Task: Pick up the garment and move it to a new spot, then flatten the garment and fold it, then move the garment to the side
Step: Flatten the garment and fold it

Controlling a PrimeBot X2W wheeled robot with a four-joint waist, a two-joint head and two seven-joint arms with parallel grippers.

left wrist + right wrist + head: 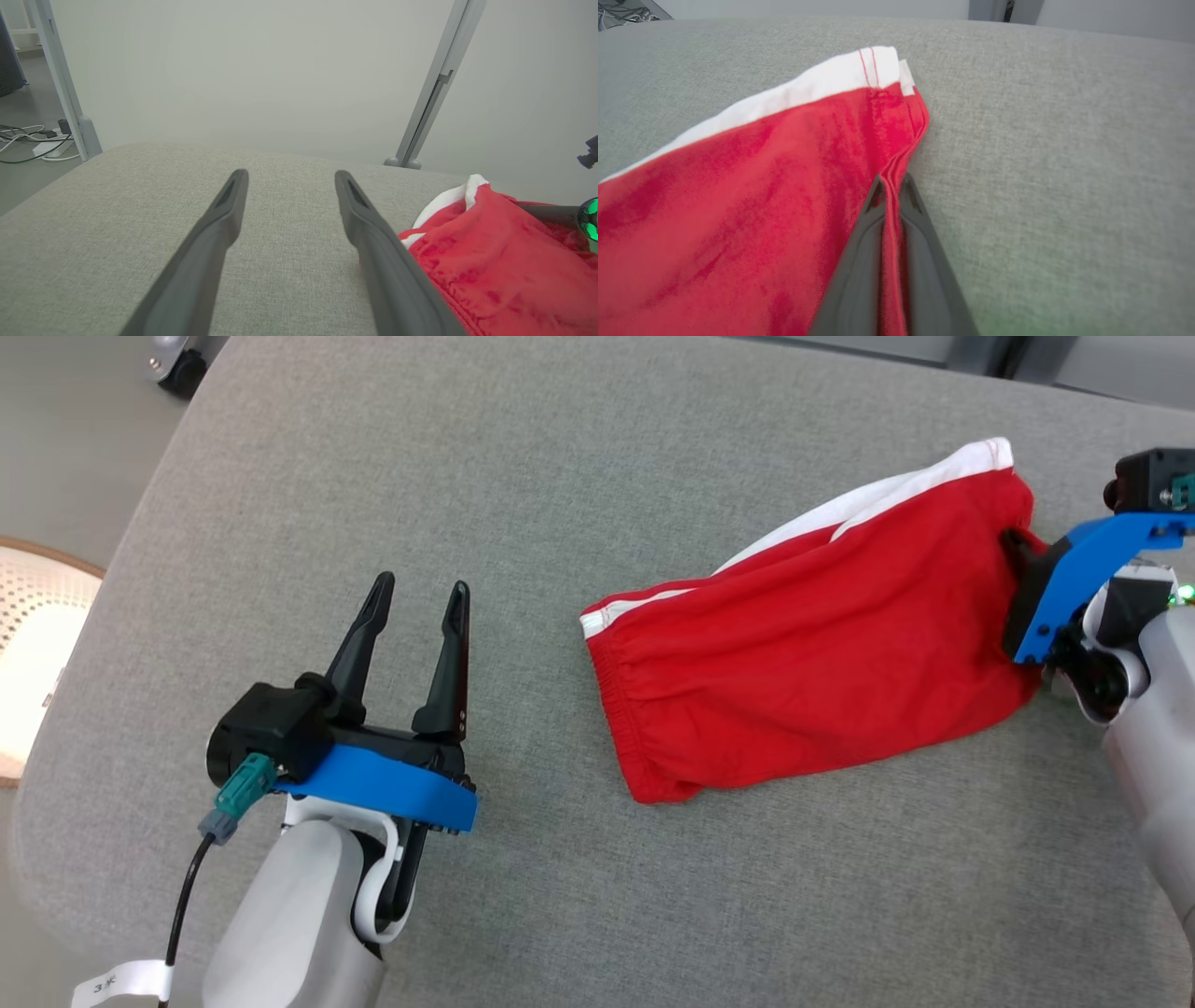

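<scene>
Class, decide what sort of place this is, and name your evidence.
Probably an indoor test room or lab: grey fabric-covered surface, wall panels on metal posts, loose cables on the floor.

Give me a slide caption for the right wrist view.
Right gripper shut on the edge of red shorts lying on a grey tabletop.

My left gripper [421, 586] sits over the bare grey tabletop [579, 457] at the lower left. Its jaws are spread wide, the fingers point away from me, and nothing is between them. Well to its right lies the red garment [803, 644], white-trimmed along its far edge, with the elastic waistband toward my left gripper. My right gripper [1016, 543] has its jaws pinched on the garment's right edge, where the cloth puckers.
</scene>
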